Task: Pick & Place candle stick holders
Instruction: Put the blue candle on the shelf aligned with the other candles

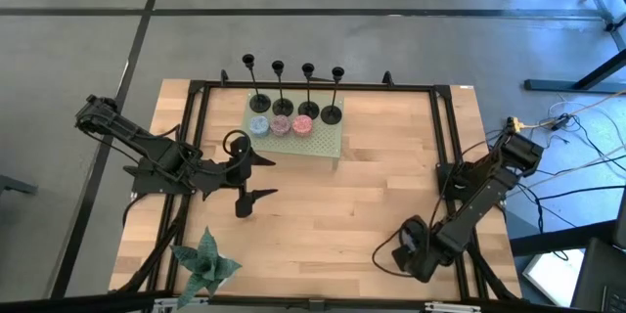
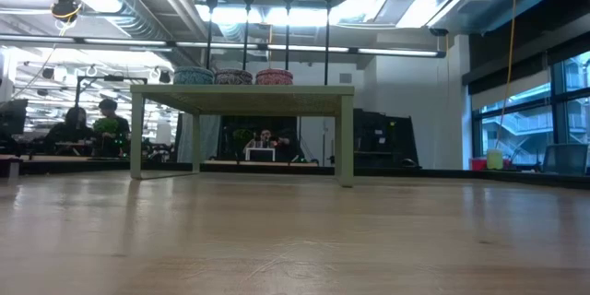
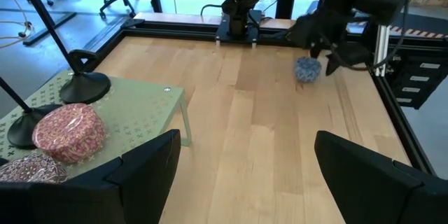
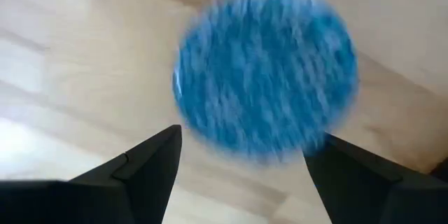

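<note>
From above, four candle stick holders (image 1: 293, 93) stand in a row on a small green stand (image 1: 323, 142) at the wooden worktop's (image 1: 372, 215) far edge. The left gripper (image 1: 256, 177) is spread beside it. Low view: an office behind. Right wrist: spread right gripper (image 4: 241, 147) over a blue round thing (image 4: 266, 70).
</note>
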Motion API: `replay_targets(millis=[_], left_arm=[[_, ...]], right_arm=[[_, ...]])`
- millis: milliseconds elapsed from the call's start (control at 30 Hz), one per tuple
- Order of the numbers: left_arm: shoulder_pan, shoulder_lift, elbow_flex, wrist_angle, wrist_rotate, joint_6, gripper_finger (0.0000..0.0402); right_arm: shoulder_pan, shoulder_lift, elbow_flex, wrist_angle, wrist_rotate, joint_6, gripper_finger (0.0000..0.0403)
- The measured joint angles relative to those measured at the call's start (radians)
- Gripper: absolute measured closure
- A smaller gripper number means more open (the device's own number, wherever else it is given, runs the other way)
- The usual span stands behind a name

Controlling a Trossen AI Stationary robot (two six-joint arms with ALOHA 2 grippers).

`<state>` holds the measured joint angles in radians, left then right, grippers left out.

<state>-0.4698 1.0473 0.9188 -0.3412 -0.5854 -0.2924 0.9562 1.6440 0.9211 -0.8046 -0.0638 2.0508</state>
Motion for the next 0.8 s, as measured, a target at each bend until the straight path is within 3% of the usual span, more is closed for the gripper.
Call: replay_targets(millis=[100, 233, 400, 800], left_arm=[[0.000, 0.000, 0.000, 0.000, 0.000, 0.000, 0.0074], [0.000, 0.000, 0.000, 0.000, 0.001, 0.000, 0.0074], [0.000, 0.000, 0.000, 0.000, 0.001, -0.001, 0.0074], [0.000, 0.000, 0.000, 0.000, 0.001, -0.001, 0.0074]], right_arm=[[0.003, 0.000, 0.047, -0.119, 0.000, -0.013, 0.0105], [0.001, -0.001, 0.055, -0.141, 0.000, -0.017, 0.0105], [-0.011, -0.002, 0.051, -0.125, 0.114, -0.017, 0.0105], [-0.061, -0.002, 0.052, -0.100, 0.165, -0.103, 0.0105]])
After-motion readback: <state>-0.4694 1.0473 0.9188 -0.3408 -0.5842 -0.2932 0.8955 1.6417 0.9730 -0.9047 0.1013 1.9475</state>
